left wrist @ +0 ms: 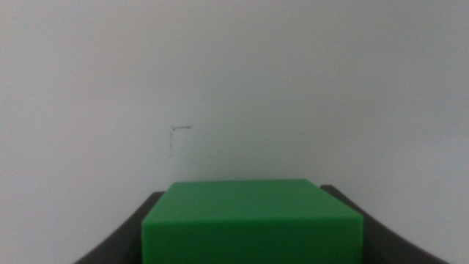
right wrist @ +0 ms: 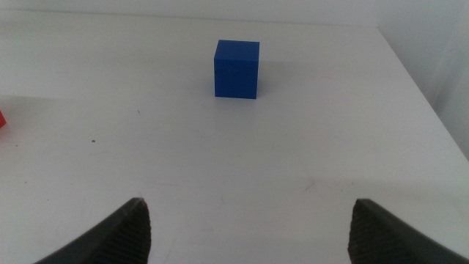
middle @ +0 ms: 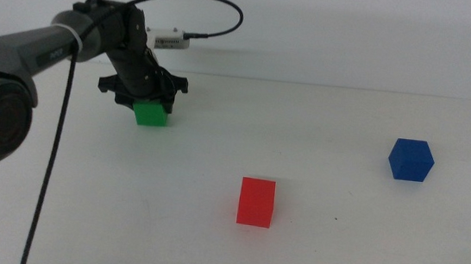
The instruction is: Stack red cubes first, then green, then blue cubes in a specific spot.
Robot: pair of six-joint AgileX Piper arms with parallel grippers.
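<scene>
Left hand (middle: 148, 99) grips plain green cube (middle: 151, 113); no writing legible.

Bright even light — soft faint shadows, left wrist view blurred

Open white tabletop (middle: 341, 116) lay between three well-separated obstacles: green cube (middle: 151, 113) far left under the left gripper (middle: 147, 97), red cube (middle: 256, 202) near centre, blue cube (middle: 410, 159) right, approachable from every side.

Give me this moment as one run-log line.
left gripper: at green cube, jaws around it | right gripper: open, waiting, facing blue cube | red cube: alone, nothing stacked
</scene>
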